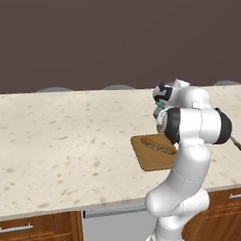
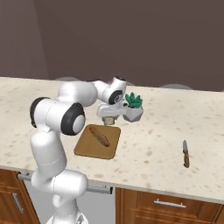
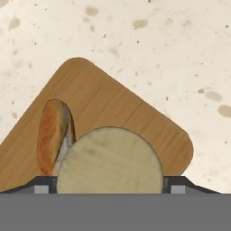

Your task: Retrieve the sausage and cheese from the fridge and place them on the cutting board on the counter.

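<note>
The jaws stood wide and clamped on the cheese (image 3: 109, 160), a smooth pale cream disc with faint streaks, held over the far edge of the cutting board (image 3: 117, 108). That board, flat brown wood with visible grain and rounded corners, carried the sausage (image 2: 99, 135), a long reddish-brown piece lying aslant on it. The board lay on the beige speckled stone table (image 2: 148, 131), with a small green potted plant (image 2: 133, 106) just beyond and a knife (image 2: 185, 153) well apart.

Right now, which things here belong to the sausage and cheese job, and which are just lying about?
Job: sausage, cheese held in the gripper, cutting board, counter.
Lying about: knife, potted plant.
</note>
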Controlling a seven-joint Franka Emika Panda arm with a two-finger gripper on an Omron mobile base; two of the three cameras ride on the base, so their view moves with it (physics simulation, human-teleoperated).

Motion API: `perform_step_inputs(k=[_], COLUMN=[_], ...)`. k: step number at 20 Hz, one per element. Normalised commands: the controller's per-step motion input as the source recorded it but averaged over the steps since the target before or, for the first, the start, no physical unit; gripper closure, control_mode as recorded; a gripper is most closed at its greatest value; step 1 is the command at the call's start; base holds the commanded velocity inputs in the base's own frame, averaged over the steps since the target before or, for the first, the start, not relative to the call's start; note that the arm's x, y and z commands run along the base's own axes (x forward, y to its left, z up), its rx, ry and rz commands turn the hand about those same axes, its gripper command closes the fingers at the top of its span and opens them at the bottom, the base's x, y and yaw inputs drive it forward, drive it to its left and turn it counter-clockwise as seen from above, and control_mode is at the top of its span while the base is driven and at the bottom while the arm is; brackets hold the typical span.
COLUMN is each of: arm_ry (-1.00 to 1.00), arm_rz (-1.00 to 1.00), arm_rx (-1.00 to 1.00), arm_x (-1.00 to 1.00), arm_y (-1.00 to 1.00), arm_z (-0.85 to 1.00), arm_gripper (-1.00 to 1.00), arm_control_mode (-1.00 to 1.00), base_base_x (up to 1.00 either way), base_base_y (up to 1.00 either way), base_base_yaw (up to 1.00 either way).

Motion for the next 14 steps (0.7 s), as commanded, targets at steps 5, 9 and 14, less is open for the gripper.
perform_step_inputs(k=[5, 9, 14], arm_ry=[0.0, 0.0, 0.0], arm_rz=[0.0, 0.0, 0.0], arm_rx=[0.0, 0.0, 0.0], arm_x=[0.22, 0.12, 0.03], arm_y=[0.0, 0.0, 0.0], arm_z=[-0.38, -0.3, -0.27], arm_gripper=[1.0, 1.0, 1.0], arm_control_mode=[-1.0, -1.0, -1.0], base_base_x=[0.0, 0.0, 0.0], base_base_y=[0.0, 0.0, 0.0], base_base_yaw=[0.0, 0.0, 0.0])
